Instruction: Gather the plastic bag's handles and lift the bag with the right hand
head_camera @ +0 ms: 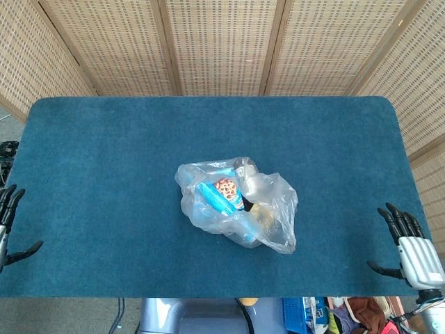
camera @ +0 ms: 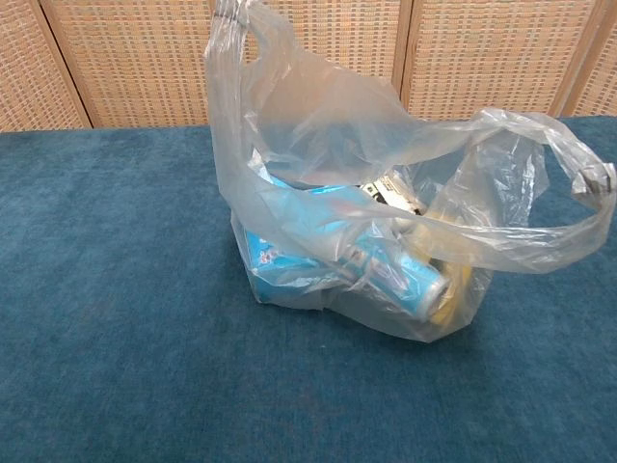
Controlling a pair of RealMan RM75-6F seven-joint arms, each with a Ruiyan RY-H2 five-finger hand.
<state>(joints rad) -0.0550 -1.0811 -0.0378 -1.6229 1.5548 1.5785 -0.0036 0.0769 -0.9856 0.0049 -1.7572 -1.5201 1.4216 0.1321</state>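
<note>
Nothing legible — the blue packet [head_camera: 217,197] print is too blurred.

You're facing a rectangular table with rounded corners, covered in dark teal felt [head_camera: 104,160]. Behind it stands a folding screen of pale woven rattan panels [head_camera: 222,42] framed in light wood, evenly lit.

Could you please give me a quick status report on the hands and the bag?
Left hand, right hand open at table edges. Plastic bag mid-table, untouched. Nothing in the way.
</note>
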